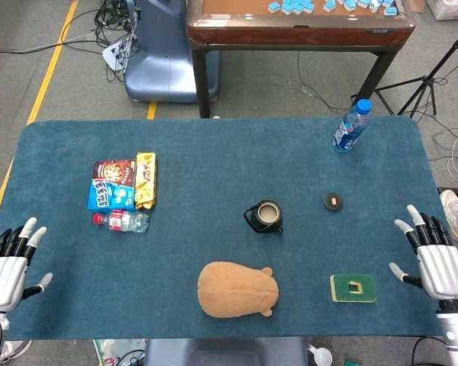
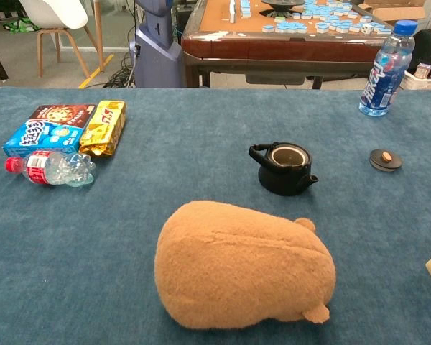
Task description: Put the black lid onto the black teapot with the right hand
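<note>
The black teapot [image 1: 263, 216] [image 2: 284, 168] stands uncovered near the middle of the blue table, its mouth showing. Its black lid [image 1: 333, 201] [image 2: 386, 159], with a small light knob, lies flat on the cloth to the teapot's right. My right hand [image 1: 433, 255] hovers at the table's right edge, fingers spread and holding nothing, well to the right of the lid. At the left edge my left hand [image 1: 11, 262] is likewise spread and empty. Neither hand shows in the chest view.
A brown plush toy [image 1: 237, 290] [image 2: 243, 264] lies in front of the teapot. A green sponge pad [image 1: 353, 288] sits front right. A blue bottle [image 1: 352, 126] [image 2: 385, 70] stands back right. Snack packs [image 1: 124, 182] and a small bottle [image 1: 122, 221] lie at the left.
</note>
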`<state>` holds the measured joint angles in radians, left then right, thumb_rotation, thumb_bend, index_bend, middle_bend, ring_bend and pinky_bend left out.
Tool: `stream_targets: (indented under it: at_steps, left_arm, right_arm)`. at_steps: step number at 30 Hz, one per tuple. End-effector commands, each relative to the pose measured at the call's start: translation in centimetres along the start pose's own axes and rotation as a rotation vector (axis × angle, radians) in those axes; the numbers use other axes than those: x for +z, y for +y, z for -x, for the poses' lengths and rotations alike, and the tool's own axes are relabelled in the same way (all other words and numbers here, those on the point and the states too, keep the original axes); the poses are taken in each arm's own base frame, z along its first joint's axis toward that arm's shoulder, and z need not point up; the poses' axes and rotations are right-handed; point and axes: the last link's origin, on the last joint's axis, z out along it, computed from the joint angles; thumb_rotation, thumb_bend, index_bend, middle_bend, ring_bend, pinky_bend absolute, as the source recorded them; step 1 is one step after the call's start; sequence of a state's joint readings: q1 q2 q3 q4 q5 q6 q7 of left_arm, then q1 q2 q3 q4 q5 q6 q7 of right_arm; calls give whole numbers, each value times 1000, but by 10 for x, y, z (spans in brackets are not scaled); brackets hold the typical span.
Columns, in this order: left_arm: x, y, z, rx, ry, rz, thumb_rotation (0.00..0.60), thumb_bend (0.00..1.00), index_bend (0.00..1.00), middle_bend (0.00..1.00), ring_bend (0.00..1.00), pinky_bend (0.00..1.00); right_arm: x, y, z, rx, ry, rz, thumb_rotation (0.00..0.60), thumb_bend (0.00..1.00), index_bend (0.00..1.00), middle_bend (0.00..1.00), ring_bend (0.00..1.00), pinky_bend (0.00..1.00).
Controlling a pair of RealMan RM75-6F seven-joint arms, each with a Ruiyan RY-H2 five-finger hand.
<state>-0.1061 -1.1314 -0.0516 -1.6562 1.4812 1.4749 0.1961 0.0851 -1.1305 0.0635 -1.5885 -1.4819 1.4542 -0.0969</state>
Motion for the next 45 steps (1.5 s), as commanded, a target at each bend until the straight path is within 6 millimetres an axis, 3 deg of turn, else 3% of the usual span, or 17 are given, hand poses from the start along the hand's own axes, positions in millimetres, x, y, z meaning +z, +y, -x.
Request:
stream_targets:
  at_steps: [1, 18, 26, 45]
  left_arm:
    - [2, 0, 1, 1, -4, 0, 600, 218, 110, 0, 0, 0]
    - [5, 4, 2, 4, -6, 15, 600, 218, 109, 0, 0, 0]
    - [15, -2, 7, -10, -27, -3, 600, 219, 117, 0, 0, 0]
    - [25, -10, 13, -22, -47, -13, 600, 219, 122, 0, 0, 0]
  right_arm:
    - [2, 0, 1, -1, -3, 1, 600, 202, 176, 5, 0, 0]
    - [6, -3, -2, -5, -27, -7, 600, 201, 176, 5, 0, 0]
    - [37, -5, -11, 2, -52, -5, 600, 170, 353, 5, 0, 0]
    - [102, -22, -1, -50, -172, 16, 600, 170, 357, 5, 0, 0]
